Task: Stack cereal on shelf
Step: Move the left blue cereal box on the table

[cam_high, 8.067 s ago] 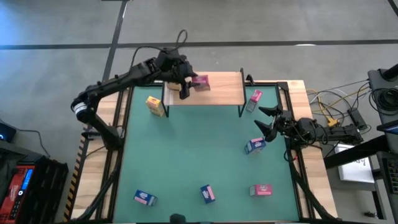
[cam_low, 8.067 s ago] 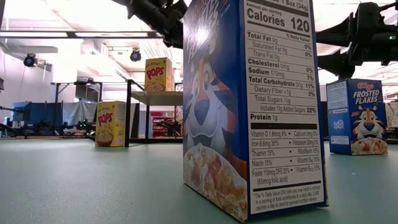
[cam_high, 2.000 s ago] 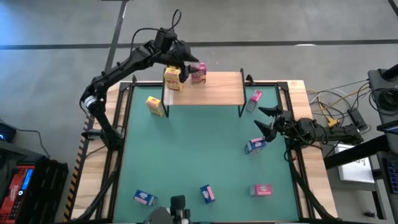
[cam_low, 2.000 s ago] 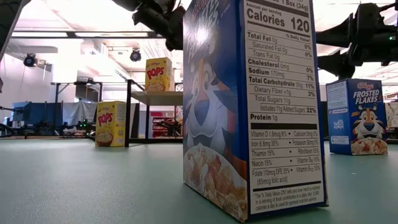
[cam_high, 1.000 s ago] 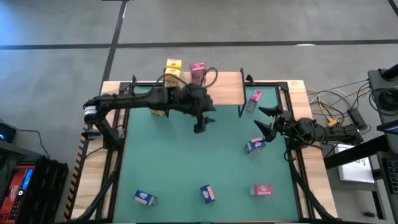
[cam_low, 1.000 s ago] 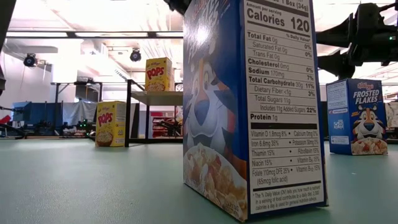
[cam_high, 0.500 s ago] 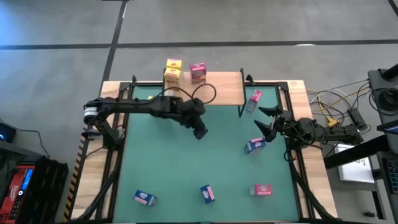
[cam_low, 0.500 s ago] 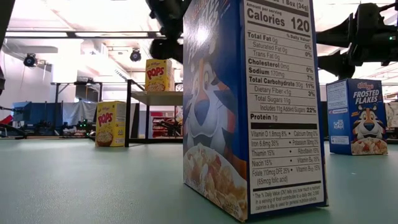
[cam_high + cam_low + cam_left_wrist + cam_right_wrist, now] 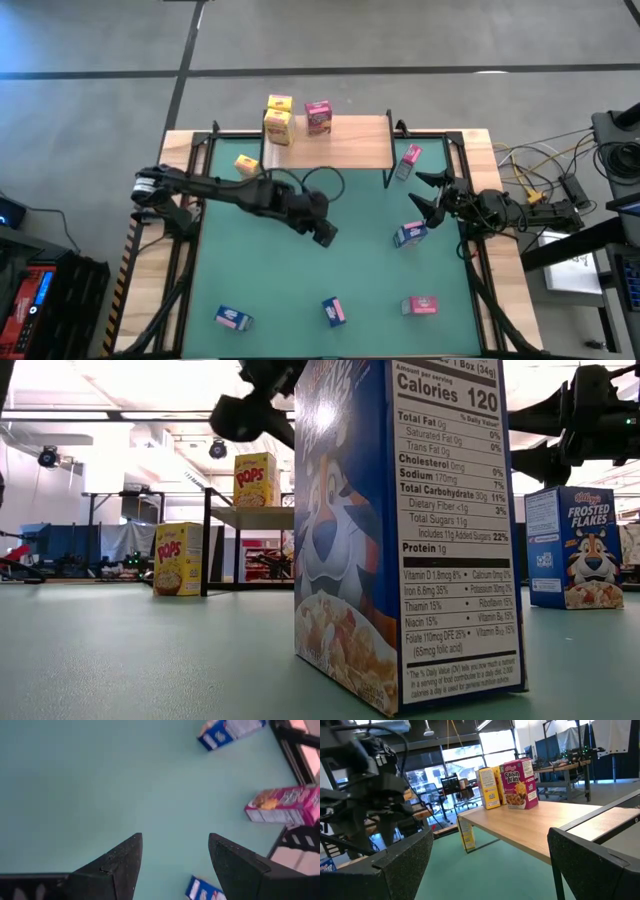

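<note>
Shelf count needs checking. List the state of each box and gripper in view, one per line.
Yellow Pops box: upright on shelf.
Raisin Bran box: upright on shelf.
Yellow box: on mat beside shelf.
Frosted Flakes box: on mat.
Left gripper: open, empty.
Right gripper: open, empty.

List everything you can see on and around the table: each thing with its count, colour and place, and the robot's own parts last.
yellow cereal boxes: three, yellow; two close together on the shelf's left part, one on the mat by the shelf's left leg
pink cereal boxes: three, pink; one on the shelf, one on the mat by the shelf's right leg, one near the front right
blue cereal boxes: three, blue; two along the front, one at the right
shelf: one, light wood, table's far edge
green mat: one, covers the table
left gripper: open, empty, over the mat's middle
right gripper: open, empty, at the right edge
</note>
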{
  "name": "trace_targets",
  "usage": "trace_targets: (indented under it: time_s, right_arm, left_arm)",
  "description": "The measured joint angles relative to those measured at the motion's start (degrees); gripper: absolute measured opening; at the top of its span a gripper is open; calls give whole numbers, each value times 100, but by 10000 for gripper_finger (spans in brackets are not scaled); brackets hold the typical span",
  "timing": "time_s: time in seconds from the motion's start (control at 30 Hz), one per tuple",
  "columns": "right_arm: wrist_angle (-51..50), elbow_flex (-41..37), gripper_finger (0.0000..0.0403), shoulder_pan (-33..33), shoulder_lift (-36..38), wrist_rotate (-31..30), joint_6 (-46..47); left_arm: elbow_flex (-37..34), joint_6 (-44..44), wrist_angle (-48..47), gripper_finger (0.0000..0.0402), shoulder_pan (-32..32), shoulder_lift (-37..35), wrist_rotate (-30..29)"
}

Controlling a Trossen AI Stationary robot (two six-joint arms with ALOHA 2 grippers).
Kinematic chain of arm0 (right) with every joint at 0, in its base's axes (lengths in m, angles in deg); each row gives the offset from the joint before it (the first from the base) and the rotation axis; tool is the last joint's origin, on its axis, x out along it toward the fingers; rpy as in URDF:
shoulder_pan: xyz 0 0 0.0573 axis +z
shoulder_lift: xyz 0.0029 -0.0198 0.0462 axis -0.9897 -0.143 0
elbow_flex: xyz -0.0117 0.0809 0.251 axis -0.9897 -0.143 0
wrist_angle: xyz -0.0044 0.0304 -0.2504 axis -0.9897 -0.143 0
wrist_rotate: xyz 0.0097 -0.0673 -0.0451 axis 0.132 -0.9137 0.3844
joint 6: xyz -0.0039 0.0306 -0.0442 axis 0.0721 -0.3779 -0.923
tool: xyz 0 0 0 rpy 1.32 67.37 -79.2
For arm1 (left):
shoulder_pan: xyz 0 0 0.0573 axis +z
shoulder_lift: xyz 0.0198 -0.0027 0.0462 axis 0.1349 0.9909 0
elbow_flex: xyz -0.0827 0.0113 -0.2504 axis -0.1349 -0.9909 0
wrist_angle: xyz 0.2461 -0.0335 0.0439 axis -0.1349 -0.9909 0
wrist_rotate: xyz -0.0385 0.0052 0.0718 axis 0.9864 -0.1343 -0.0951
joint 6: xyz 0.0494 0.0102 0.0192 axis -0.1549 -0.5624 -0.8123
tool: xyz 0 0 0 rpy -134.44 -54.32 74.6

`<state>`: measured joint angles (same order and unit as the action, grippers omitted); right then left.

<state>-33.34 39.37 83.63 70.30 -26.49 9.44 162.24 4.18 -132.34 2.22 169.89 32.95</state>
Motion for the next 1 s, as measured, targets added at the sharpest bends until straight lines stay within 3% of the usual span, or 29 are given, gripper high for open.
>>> trace_targets:
  time_s: [0.2, 0.6, 0.87, 1.0]
  right_arm:
    - [0, -1, 384, -2, 0, 0, 0]
    - [-42, 0, 384, -2, -4, 0, 0]
    - [-42, 1, 384, -1, -2, 0, -1]
    - [-42, 2, 384, 0, -2, 0, 0]
  left_arm:
    - [0, 753, -15, 210, -325, 19, -566]
    - [11, 1659, 69, 210, -1258, 202, -567]
    - [353, 2051, -1719, 210, -1973, 197, -165]
    - [482, 1322, -2187, 210, -2406, 192, 323]
